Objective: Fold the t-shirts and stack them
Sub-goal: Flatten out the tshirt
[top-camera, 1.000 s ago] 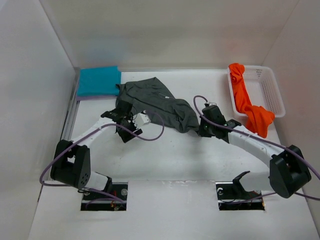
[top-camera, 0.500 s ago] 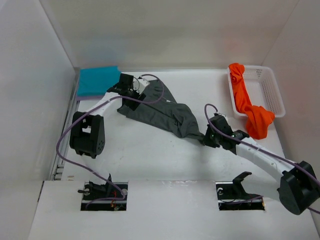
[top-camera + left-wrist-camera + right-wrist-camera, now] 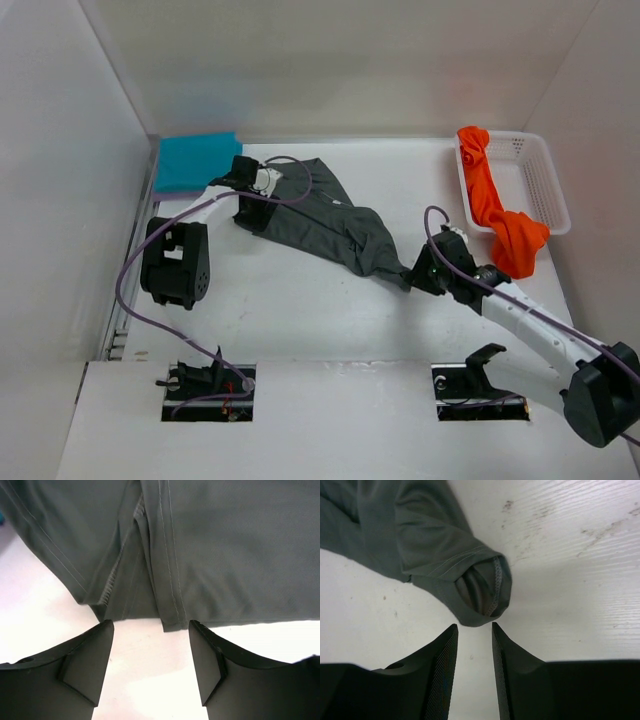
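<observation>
Now jaws spread, empty; left gripper [image 3: 150, 627] at dark grey shirt [image 3: 325, 220] hem [image 3: 172, 622], right gripper [image 3: 474, 627] at sleeve [image 3: 482, 587]: pinch, stretch flat.

**Dark grey t-shirt stretched out at centre frame, three others at the edges**

The dark grey t-shirt [image 3: 325, 222] lies rumpled in a diagonal band from upper centre-left to centre-right, with a rolled sleeve cuff gaping at its lower right end. The teal t-shirt [image 3: 195, 160] sits folded flat at upper left, with a sliver of the lavender t-shirt [image 3: 168, 193] showing beneath it. The orange t-shirt [image 3: 490, 205], twisted, drapes over the white mesh basket [image 3: 545, 170] at upper right.
</observation>
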`<state>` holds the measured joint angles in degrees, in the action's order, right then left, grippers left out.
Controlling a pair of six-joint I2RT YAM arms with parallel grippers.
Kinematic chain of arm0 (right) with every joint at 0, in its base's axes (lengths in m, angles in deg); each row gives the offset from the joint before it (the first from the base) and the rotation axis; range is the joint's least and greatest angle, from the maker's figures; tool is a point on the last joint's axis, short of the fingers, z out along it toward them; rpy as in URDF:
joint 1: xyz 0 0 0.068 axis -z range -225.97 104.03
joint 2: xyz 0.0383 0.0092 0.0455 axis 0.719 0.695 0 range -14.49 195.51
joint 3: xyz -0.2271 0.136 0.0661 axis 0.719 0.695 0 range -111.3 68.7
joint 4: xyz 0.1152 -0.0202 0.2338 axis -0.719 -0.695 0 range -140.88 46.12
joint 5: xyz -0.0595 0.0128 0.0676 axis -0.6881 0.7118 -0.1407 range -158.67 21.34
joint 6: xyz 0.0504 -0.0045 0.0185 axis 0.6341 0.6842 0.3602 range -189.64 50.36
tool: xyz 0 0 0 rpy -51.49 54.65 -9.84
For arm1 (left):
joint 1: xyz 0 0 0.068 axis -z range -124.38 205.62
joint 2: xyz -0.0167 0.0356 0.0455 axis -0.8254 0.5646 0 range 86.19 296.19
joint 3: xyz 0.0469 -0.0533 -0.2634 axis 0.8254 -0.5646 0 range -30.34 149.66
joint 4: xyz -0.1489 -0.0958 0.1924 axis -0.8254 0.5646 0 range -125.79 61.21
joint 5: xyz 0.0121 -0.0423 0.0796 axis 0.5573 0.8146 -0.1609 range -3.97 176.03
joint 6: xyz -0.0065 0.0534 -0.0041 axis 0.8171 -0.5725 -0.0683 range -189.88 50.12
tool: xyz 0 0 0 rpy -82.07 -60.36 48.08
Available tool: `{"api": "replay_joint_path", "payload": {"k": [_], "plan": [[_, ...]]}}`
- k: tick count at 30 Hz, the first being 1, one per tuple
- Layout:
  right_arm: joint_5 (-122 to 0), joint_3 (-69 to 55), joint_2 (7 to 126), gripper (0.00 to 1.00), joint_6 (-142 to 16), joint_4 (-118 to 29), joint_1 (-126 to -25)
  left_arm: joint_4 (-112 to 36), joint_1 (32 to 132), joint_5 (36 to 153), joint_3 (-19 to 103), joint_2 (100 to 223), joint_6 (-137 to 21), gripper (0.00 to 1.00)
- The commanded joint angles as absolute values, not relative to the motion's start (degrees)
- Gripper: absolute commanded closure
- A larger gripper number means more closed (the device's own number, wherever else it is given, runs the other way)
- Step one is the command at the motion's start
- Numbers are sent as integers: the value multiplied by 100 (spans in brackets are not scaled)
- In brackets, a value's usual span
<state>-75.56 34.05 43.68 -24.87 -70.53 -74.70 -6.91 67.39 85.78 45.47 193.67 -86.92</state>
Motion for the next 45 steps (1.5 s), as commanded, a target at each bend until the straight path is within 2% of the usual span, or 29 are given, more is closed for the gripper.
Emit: {"api": "replay_joint_path", "payload": {"k": [1,5,7,10,14,16,22,25,30,34,36,42,45], "plan": [[-7736,3320,4466,62,-2569,-7016,-7265,-582,6779,8998,4498,19376,-8368,41],[-7877,3320,4597,60,-2666,-6876,-7019,-582,6815,9069,4550,19639,-8333,44],[-7807,3355,4755,59,-2693,-6656,-6957,-573,6806,9087,4586,19806,-8307,50],[-7772,3302,5080,57,-2701,-6287,-6948,-529,6806,9139,4577,19904,-8307,63],[-7693,3004,5590,56,-2789,-5918,-6887,-503,6797,9183,4446,19641,-8307,87],[-7666,2846,5827,56,-2894,-5812,-6851,-494,6780,9184,4340,19378,-8342,92],[-7456,2626,6653,51,-3088,-5644,-6763,-117,6788,9148,4138,18551,-8500,92],[-7473,2520,6839,52,-3132,-5688,-6790,182,6788,9166,4033,18182,-8579,92],[-7017,2476,7041,65,-3097,-5811,-6833,683,6674,9113,3769,17602,-8772,92],[-6709,2581,6971,93,-2974,-6065,-7193,982,6490,8920,3348,17233,-8974,92],[-6691,2695,6700,98,-2869,-6241,-7386,991,6341,8806,3128,17075,-9053,91],[-6709,2722,5732,97,-2535,-6936,-8388,868,5787,8621,2617,16872,-9142,91],[-6507,2529,5740,87,-2718,-7208,-8950,842,5620,8647,2494,16828,-9124,90]]}}
